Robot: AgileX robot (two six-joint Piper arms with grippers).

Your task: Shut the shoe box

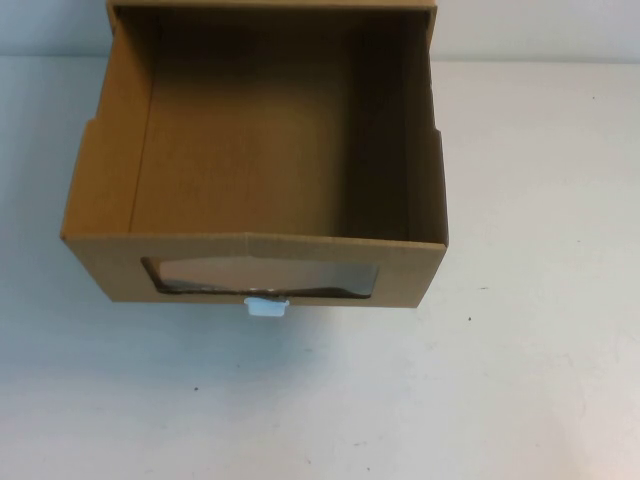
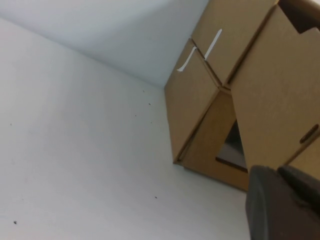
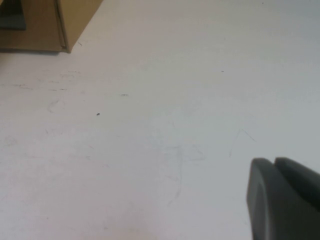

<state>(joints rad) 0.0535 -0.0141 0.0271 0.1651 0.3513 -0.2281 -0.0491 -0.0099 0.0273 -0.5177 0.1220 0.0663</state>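
The shoe box [image 1: 255,150] is a brown cardboard drawer. It is pulled far out toward me and is open and empty. Its front has a clear window [image 1: 262,277] with a small white pull tab [image 1: 268,306] below it. In the left wrist view the drawer's side wall [image 2: 275,95] juts out from the stack. My left gripper [image 2: 280,172] is shut and empty, to the left of the box. My right gripper [image 3: 275,162] is shut and empty, over bare table to the right of the box corner [image 3: 47,25]. Neither gripper shows in the high view.
In the left wrist view a second alike brown box [image 2: 200,125] with a window sits under the pulled-out drawer, with the outer sleeve [image 2: 235,30] behind. The white table [image 1: 520,350] spreads in front of the box and to both sides.
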